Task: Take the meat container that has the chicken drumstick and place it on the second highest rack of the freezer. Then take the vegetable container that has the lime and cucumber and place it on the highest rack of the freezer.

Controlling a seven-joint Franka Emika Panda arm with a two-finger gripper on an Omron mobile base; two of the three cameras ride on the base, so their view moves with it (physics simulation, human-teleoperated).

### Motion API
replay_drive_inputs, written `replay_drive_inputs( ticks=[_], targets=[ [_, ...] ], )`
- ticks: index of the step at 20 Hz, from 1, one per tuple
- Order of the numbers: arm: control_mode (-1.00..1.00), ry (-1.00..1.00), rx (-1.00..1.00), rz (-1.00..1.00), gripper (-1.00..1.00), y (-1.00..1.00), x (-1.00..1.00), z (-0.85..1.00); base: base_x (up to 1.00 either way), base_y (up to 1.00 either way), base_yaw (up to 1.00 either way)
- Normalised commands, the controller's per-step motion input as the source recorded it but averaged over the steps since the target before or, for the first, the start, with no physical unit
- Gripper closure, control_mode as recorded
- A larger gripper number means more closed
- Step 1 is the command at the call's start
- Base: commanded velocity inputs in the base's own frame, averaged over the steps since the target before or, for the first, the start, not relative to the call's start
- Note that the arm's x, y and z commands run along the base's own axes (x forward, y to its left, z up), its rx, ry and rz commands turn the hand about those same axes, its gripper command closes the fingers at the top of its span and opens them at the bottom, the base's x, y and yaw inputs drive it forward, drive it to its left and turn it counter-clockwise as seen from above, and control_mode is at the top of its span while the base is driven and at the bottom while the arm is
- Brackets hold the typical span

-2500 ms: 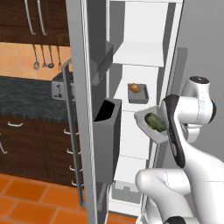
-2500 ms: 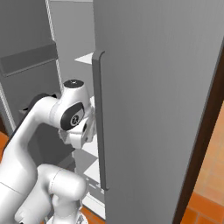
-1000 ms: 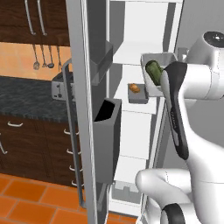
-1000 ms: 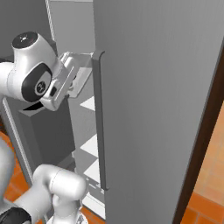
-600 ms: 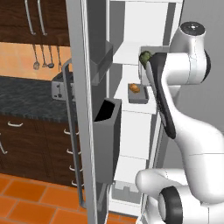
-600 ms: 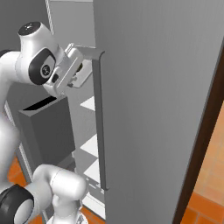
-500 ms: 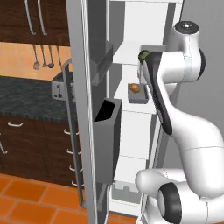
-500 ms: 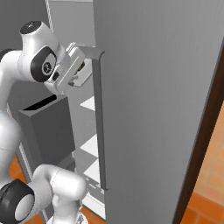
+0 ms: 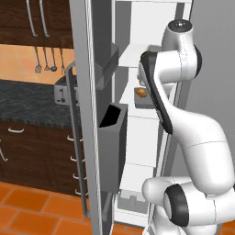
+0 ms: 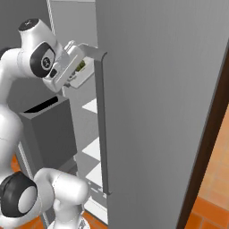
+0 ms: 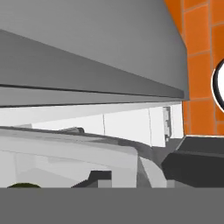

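- Right base view shows my gripper (image 10: pixel 75 70) up high, poked in behind the edge of the freezer (image 9: pixel 137 137) door.
- I cannot tell how wide my fingers are. They are right at the rim of the vegetable container (image 10: pixel 82 74), but I cannot see if they pinch it or have let go.
- That container is just in front of my gripper. Something green (image 10: pixel 81 66) peeks out of it. I think it is the cucumber, but it is too small to be sure.
- The container is up at the highest rack (image 9: pixel 131 49). I cannot see if its bottom rests flat on the rack.
- Below my gripper, one shelf down, sits the meat container (image 9: pixel 146 102) with the chicken drumstick (image 9: pixel 142 92) inside. So I think that first job is done.
- Farther down and off to the side hangs a grey door bin (image 9: pixel 112 147).
- The vegetable container looks stiff and light, with smooth walls that may slip. The food inside is loose and can roll, so it has to be kept level.
- The best place to hold it is the near rim, with one finger inside and one outside.
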Motion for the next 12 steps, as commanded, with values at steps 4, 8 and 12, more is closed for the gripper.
replay_drive_inputs(
  ticks=[4, 8, 12],
  targets=[
    [-1.0, -0.02, 0.0, 0.01, 1.0, 0.0, -0.18, 0.0, 0.0, 0.0, 0.0],
    [-1.0, -0.01, 0.0, 0.02, 1.0, 0.0, -0.07, 0.0, 0.0, 0.0, 0.0],
    [-1.0, 0.0, 0.0, 0.0, 1.0, 0.0, 0.15, 0.0, 0.0, 0.0, 0.0]
  ],
)
